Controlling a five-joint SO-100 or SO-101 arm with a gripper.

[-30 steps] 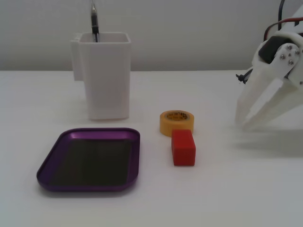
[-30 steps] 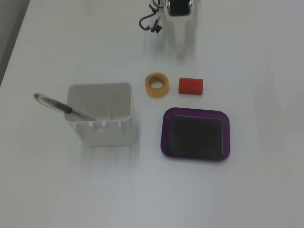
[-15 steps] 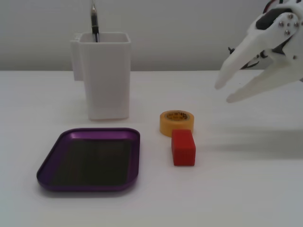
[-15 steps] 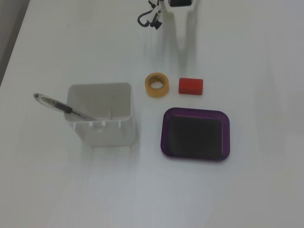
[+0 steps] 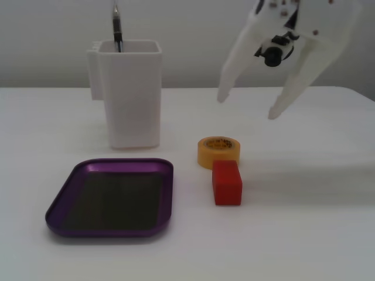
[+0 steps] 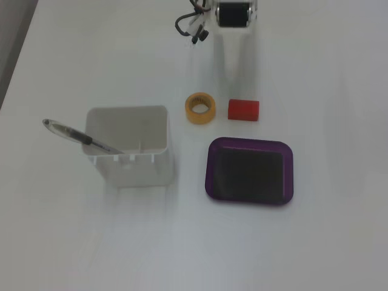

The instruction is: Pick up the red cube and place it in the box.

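Approach phase, seen from the side and from above. The tool (image 5: 249, 106) hangs in the air with its two white fingers spread wide and nothing between them — released, presumably so that it can straddle the block on descent. The red cube (image 5: 227, 182) lies flat on the white worktop (image 5: 304, 234), untouched, just in front of the yellow tape roll (image 5: 218, 151) in the side view and close beside the box (image 5: 58, 212), whose dark bottom is empty. From above, the cube (image 6: 244, 110) sits between tool and tray (image 6: 249, 199) — a short carry. The white container (image 5: 130, 93) holding a pen (image 6: 79, 137) stands apart, out of the likely path.
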